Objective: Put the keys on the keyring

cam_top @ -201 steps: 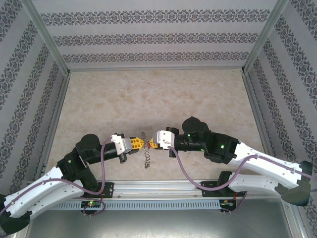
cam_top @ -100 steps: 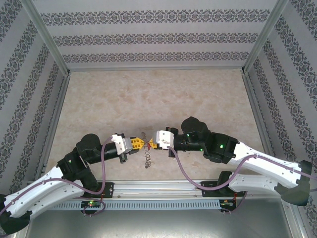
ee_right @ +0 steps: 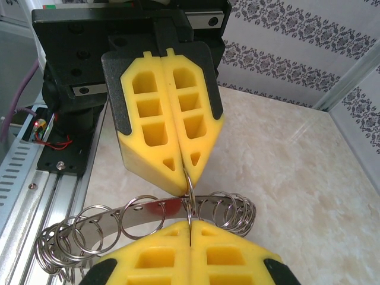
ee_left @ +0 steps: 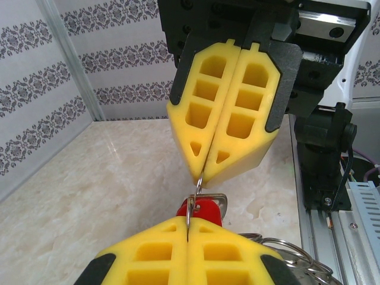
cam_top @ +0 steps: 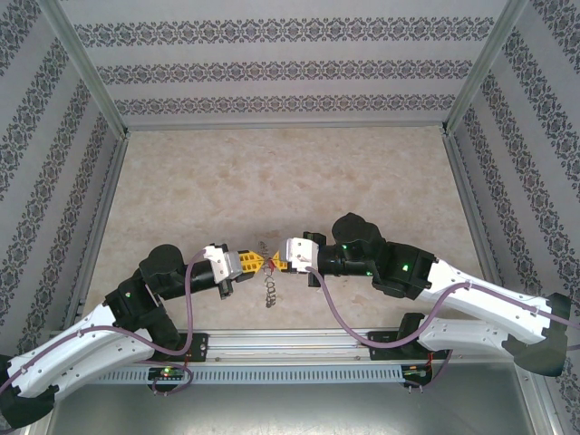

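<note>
1. My left gripper [ee_left: 187,224] is shut tight. Its yellow tips sit at the bottom of the left wrist view, and a thin wire comes up from between them.
2. My right gripper [ee_right: 190,227] is shut too. It pinches the same thin wire from the other side. In the top view the two grippers meet tip to tip, low in the middle.
3. That wire is one of the small loops of the keyring [ee_right: 145,215]. Its flat grey band lies across the lower part of the right wrist view, just behind my right tips. Bunches of loops hang at both ends of it.
4. The red key [ee_left: 200,211] sits in the lower middle of the left wrist view. It is just past my left tips and right by the wire. I cannot tell if it is already on the loop.
5. I think I am in the middle of the threading step, with the keyring held up off the desk [cam_top: 272,181].
6. The next move needs to be tiny and slow. The wire is thin and could slip, so both pinches must stay firm while the key slides along the loop.
</note>
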`<state>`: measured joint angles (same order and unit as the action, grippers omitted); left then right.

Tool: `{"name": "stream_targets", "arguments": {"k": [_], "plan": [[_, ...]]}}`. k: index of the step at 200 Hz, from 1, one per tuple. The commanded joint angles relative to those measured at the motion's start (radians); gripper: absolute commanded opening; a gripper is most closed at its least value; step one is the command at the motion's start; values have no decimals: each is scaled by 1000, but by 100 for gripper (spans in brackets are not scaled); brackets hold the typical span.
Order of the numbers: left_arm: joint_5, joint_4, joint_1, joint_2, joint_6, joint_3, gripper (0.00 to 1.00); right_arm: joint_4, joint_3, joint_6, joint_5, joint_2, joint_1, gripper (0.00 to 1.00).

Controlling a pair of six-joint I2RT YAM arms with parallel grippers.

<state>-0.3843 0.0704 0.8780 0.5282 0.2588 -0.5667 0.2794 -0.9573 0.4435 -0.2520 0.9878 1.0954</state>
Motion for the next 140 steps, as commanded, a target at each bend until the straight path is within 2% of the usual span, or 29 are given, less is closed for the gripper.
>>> {"name": "stream_targets", "arguments": {"k": [1,140], "plan": [[-9,-54,16,-13,11,9,0,-20,-4,-15,17,-18,-1,0],[-4,-51,16,-19,11,7,0,-19,-1,-20,17,-23,-1,0]]}}
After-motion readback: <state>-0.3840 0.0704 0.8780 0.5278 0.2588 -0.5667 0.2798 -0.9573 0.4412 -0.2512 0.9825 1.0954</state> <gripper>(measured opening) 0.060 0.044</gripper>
